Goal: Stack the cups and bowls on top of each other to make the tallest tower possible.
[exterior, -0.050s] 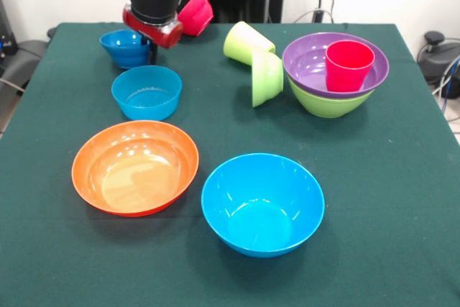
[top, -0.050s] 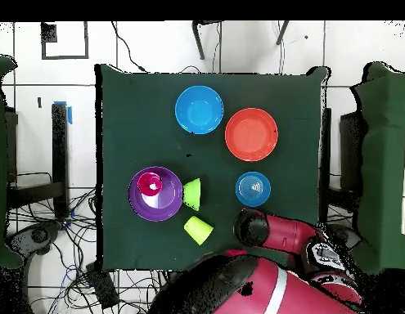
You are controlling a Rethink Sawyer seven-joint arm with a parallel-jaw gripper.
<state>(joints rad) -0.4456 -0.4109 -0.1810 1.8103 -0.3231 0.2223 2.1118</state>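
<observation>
The tower stands at the right: a large lime-green bowl [exterior, -0.050s: 327,104] holds a wide purple bowl [exterior, -0.050s: 309,66] [top, -0.050s: 144,204], and a red cup [exterior, -0.050s: 349,65] [top, -0.050s: 154,186] stands upright in that. Beside it a lime-green cup [exterior, -0.050s: 246,42] [top, -0.050s: 198,230] and a small lime-green bowl [exterior, -0.050s: 267,77] [top, -0.050s: 192,193] lie on their sides. My gripper [exterior, -0.050s: 152,51] hangs at the rim of the small dark blue bowl [exterior, -0.050s: 123,47], mostly hidden under the red wrist. A small pink-red bowl [exterior, -0.050s: 196,13] sits tilted behind the arm. Upright on the cloth are a small light blue bowl [exterior, -0.050s: 146,92] [top, -0.050s: 253,189], a large orange bowl [exterior, -0.050s: 135,167] [top, -0.050s: 251,134] and a large light blue bowl [exterior, -0.050s: 262,203] [top, -0.050s: 199,109].
A dark green cloth covers the table [exterior, -0.050s: 402,199] [top, -0.050s: 132,114]. In the overhead view the red arm [top, -0.050s: 279,237] covers the dark blue and pink-red bowls. Chairs and cables lie around the table's edges.
</observation>
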